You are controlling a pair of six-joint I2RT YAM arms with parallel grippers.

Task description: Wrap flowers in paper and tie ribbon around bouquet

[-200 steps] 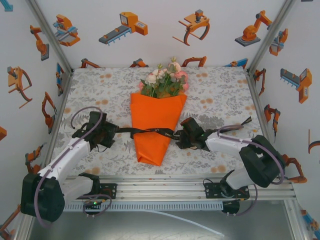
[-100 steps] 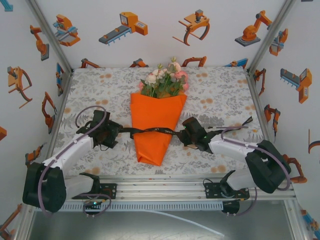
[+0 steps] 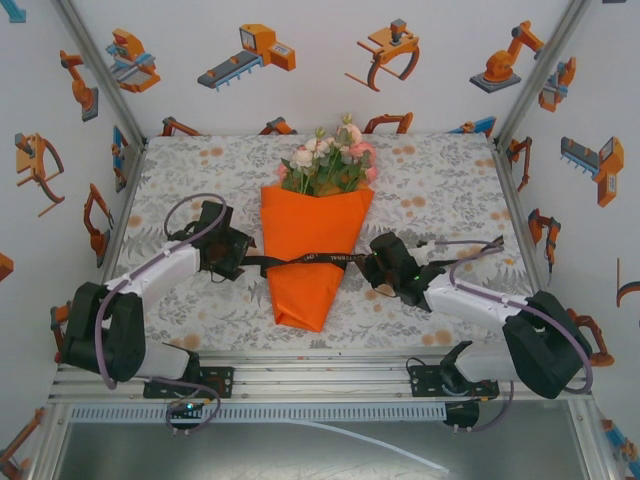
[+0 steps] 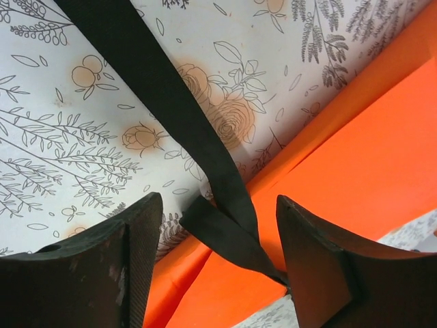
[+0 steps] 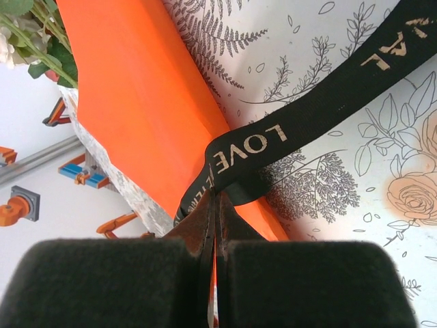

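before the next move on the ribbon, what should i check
1. right gripper shut on the ribbon: ok.
2. left gripper gripping the ribbon: not ok, jaws open with the ribbon lying between them.
3. ribbon lying across the paper cone: ok.
4. flowers showing above the cone's rim: ok.
5. ribbon passing under the cone: cannot tell.

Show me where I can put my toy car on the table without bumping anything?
Bare tablecloth lies in both back corners, either side of the flowers. The middle is crowded: ribbon across the bouquet, left gripper and right gripper at its ends.
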